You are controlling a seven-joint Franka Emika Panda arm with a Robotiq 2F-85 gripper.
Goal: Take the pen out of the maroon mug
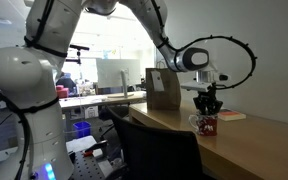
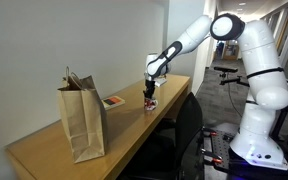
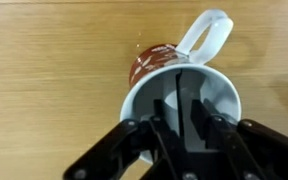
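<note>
My gripper (image 3: 181,108) reaches down into the maroon mug (image 3: 149,63), which stands upright on the counter (image 3: 44,80). The pen (image 3: 181,82) shows as a thin dark line inside the mug, between my fingers. They flank it closely, but I cannot tell whether they pinch it. I should keep it centred, squeeze firmly, then lift straight up so that it clears the rim without tipping the mug.

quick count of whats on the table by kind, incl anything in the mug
mug: 1
pen, the thin dark stick inside the mug: 1
paper bag: 1
book: 1
total: 4
</note>
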